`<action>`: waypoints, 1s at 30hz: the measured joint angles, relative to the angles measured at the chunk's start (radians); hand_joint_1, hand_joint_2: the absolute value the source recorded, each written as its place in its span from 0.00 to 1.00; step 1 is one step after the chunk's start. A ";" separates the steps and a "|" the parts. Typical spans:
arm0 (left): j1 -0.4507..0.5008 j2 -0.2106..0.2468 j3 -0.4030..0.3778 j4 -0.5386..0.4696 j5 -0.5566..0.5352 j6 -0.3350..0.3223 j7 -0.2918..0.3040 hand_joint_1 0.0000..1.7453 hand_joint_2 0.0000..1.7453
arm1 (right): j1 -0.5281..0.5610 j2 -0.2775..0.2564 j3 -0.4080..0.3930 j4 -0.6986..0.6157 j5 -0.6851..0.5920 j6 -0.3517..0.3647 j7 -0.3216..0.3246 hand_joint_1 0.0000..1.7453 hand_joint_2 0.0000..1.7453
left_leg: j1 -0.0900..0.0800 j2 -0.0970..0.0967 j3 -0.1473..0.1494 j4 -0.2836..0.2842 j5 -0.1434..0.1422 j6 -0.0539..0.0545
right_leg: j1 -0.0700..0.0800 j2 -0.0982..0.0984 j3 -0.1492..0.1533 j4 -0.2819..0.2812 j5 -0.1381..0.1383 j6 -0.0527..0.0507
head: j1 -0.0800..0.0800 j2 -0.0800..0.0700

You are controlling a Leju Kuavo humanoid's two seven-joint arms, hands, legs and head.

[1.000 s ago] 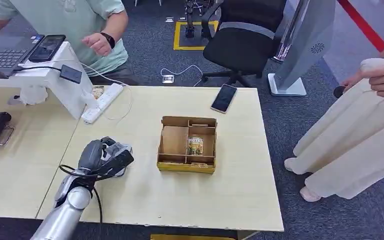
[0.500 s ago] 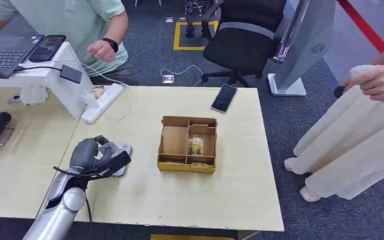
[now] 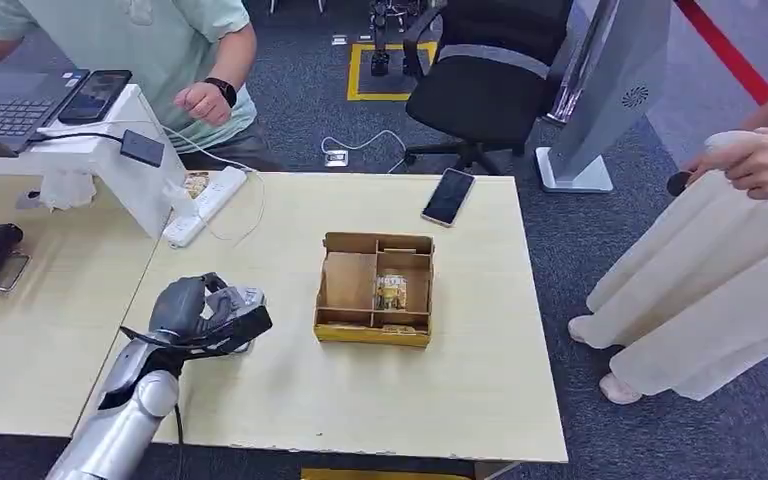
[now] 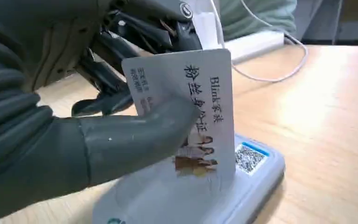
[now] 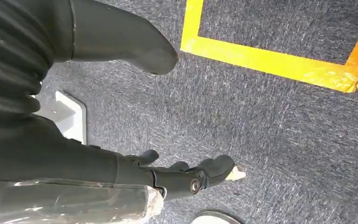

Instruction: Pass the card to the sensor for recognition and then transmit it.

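- The left hand (image 4: 98, 126) grips the card (image 4: 191, 116) between its thick grey thumb and the darker fingers behind, the card standing nearly upright with its printed face toward the wrist camera.
- In the head view that left hand (image 3: 205, 312) sits at the lower left of the frame, over the near left part of the tabletop (image 3: 410, 400).
- The card's lower edge hangs just above, or perhaps touching, the pale blue-grey sensor (image 4: 242, 182); I cannot tell which from here.
- To do this step well, I'd say keep the card low and steady over the sensor's flat top, and tilt it flatter if the read needs the face against the pad.
- The thumb covers part of the card's middle; a pinch that slips would drop the card, so the grip should stay firm.
- The sensor's QR sticker (image 4: 248, 156) peeks out beside the card's edge.
- The right hand (image 5: 186, 175) hangs over the carpet with fingers loosely apart, holding nothing.
- Farther out, a cardboard tray (image 3: 375, 288) sits mid-frame, a phone (image 3: 448, 196) above it near the far edge.
- A seated person (image 3: 150, 50) fills the upper left, and another person's hand (image 3: 765, 160) shows at the right edge, a likely receiver for the handover.
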 joint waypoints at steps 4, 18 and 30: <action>-0.015 0.002 -0.002 0.024 0.048 -0.034 -0.019 1.00 1.00 | -0.001 0.000 0.000 -0.002 0.001 0.000 0.000 0.00 1.00 | 0.000 0.000 0.001 0.000 0.000 0.000 | 0.000 0.000 0.001 0.000 0.000 0.000 | 0.000 0.000; -0.050 0.053 -0.026 0.046 0.102 -0.118 -0.009 1.00 1.00 | -0.002 0.000 0.000 -0.002 0.001 -0.002 -0.002 0.00 1.00 | 0.000 0.000 0.002 0.000 0.000 0.000 | 0.000 0.000 0.001 0.000 0.000 0.000 | 0.000 0.000; -0.058 0.067 -0.047 0.048 0.079 -0.104 0.008 1.00 1.00 | -0.002 0.000 0.000 -0.002 0.001 -0.003 -0.002 0.00 1.00 | 0.000 0.000 0.002 0.000 0.000 0.000 | 0.000 0.000 0.001 0.000 0.000 0.000 | 0.000 0.000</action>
